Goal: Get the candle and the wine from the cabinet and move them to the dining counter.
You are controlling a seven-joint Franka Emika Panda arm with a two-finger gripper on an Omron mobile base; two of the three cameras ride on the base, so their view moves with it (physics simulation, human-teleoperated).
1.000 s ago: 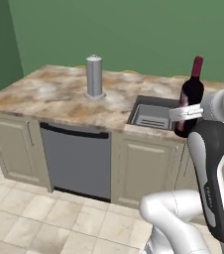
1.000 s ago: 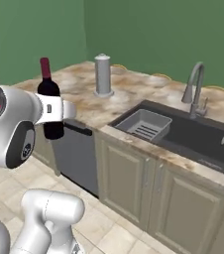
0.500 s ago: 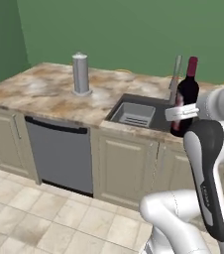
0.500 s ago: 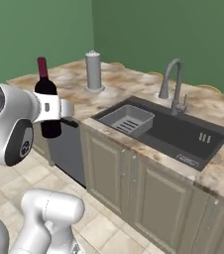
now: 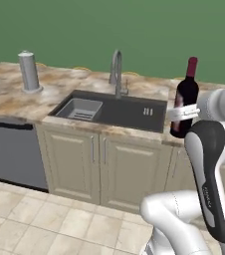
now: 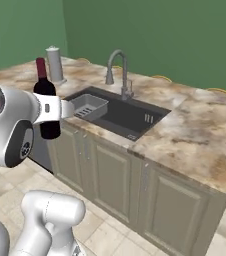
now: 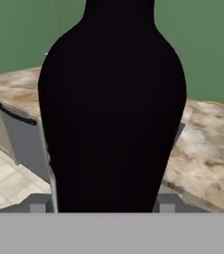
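Tool (image 5: 183, 112) clamped on one slim near-black glass wine bottle with red foil neck (image 5: 185, 98); jaws stand wide, one against each side of the bottle's lower body. Bottle upright, held in the air in front of the table's front edge, not resting on anything. In the hand view the dark bottle body (image 7: 112, 109) stands right before the camera.

Below and behind the bottle: long beige-brown marbled table (image 6: 205, 135). One dark rectangular sink (image 5: 115, 107) set into it near the front edge, with one grey ribbed insert tray (image 5: 79, 108) in the sink's left end. One curved steel tap (image 5: 116, 72) at the sink's far edge, upright.

Under the table: beige panelled cupboard doors (image 5: 92, 168) with short silver handles, two doors below the sink. One grey dishwasher front (image 5: 12, 152) with a dark bar handle to their left.

Far left of the tabletop: one upright grey metal cylinder with a domed cap (image 5: 29, 71), well apart from the sink.

Beyond: plain green wall (image 5: 109, 30). Floor of pale beige tiles (image 5: 50, 219).
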